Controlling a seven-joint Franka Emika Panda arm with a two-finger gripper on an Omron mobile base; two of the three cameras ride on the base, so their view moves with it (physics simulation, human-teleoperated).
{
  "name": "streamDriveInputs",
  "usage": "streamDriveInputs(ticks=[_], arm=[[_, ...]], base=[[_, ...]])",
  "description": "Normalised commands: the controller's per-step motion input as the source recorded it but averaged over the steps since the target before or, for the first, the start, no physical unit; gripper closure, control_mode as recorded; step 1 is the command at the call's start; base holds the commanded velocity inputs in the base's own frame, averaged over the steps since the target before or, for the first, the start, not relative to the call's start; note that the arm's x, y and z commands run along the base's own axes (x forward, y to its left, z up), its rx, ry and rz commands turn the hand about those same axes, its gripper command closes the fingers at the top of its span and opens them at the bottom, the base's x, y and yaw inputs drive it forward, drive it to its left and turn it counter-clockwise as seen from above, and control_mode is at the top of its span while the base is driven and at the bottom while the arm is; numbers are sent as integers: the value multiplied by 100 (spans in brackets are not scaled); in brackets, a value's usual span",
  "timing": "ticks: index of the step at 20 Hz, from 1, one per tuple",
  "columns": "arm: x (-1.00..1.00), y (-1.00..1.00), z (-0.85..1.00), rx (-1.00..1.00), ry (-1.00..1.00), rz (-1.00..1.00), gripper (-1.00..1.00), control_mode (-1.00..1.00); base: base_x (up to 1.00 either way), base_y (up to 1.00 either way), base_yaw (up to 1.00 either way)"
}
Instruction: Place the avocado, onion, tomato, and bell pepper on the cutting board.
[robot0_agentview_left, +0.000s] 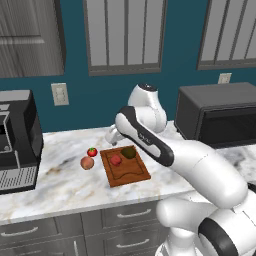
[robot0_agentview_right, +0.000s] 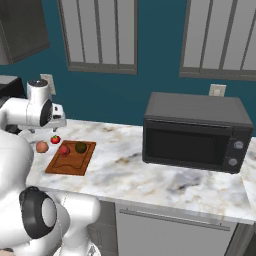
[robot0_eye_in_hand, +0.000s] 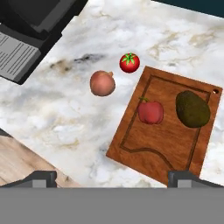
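the cutting board (robot0_eye_in_hand: 164, 131) lies flat on the marble counter (robot0_eye_in_hand: 61, 113), and everything else is placed from it. on the board sit two items: the avocado (robot0_eye_in_hand: 192, 108) toward the corner with the small hole, and the bell pepper (robot0_eye_in_hand: 151, 111) just beside it, nearer the middle of the board, the two close but apart. in the left base view the board (robot0_agentview_left: 125, 167) shows the bell pepper (robot0_agentview_left: 116, 160) and avocado (robot0_agentview_left: 129, 152) on its far half, with the near half bare

off the board, on the counter, lie the other two. the tomato (robot0_eye_in_hand: 129, 62) sits just beside the board's far corner, green top up, not touching the wood. the onion (robot0_eye_in_hand: 103, 83) rests near the board's long edge, a little farther out than the tomato and close to it. in the left base view the tomato (robot0_agentview_left: 92, 152) and onion (robot0_agentview_left: 87, 162) lie left of the board; in the right base view the tomato (robot0_agentview_right: 55, 139) and onion (robot0_agentview_right: 42, 146) are again beside the board (robot0_agentview_right: 70, 159), with the bell pepper (robot0_agentview_right: 64, 149) and avocado (robot0_agentview_right: 80, 147) on it

the gripper (robot0_eye_in_hand: 113, 177) hangs above the board's near edge, its two fingertips (robot0_eye_in_hand: 43, 177) spread as wide as they go, with nothing between them. a dark appliance (robot0_eye_in_hand: 30, 30) stands on the counter well beyond the onion, on the side away from the board, and a microwave (robot0_agentview_right: 195, 132) stands on the board's other side
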Motion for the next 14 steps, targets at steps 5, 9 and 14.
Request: streamDriveInputs(ticks=[5, 9, 14], arm=[[-6, 35, 0, 1, 0, -13, -100, -100], [0, 44, 0, 0, 0, -10, -100, -100], [5, 49, 0, 0, 0, -12, -100, -100]], base=[[0, 0, 0], [0, 0, 0], [0, 0, 0]])
